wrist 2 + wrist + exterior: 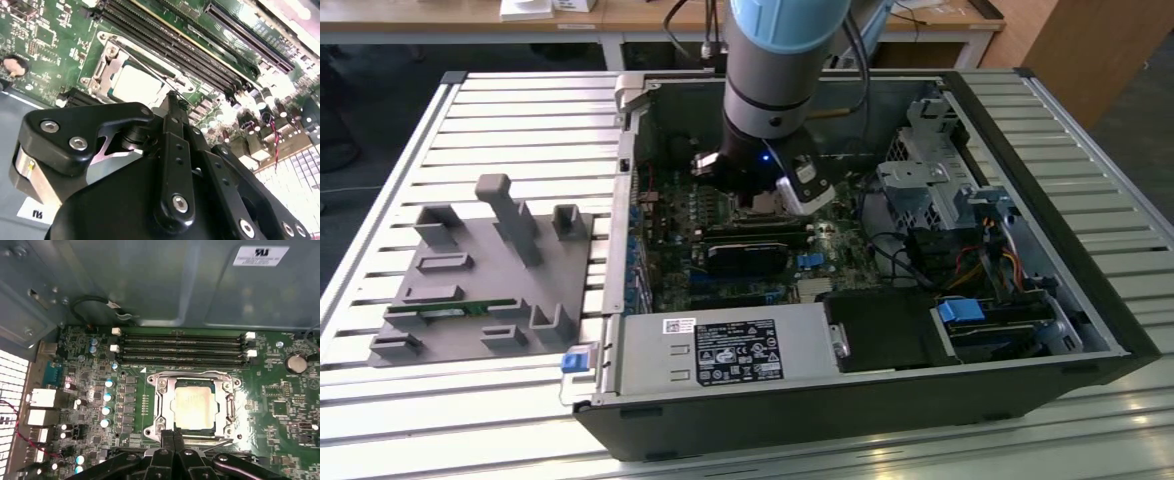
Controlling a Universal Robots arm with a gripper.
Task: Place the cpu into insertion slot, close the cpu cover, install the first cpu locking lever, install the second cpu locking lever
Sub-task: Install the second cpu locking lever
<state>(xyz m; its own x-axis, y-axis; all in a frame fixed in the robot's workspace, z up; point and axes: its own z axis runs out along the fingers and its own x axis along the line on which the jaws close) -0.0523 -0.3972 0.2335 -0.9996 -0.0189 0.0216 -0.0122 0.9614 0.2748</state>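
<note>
My gripper [173, 440] sits low over the board with its fingers brought together, tips meeting, nothing held; just beyond the tips the cpu [194, 407] lies flat in the insertion slot [192, 434], the cpu cover [161, 402] framing it; farther off I see the memory slots [182, 347].

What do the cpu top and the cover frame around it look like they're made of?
The square cpu has a dull silver-beige top with a soft sheen, likely brushed or plated metal. The thin silvery cpu cover frame around it glints brightly at its edges and looks like stamped sheet metal, though the exact alloy can't be told.
</note>
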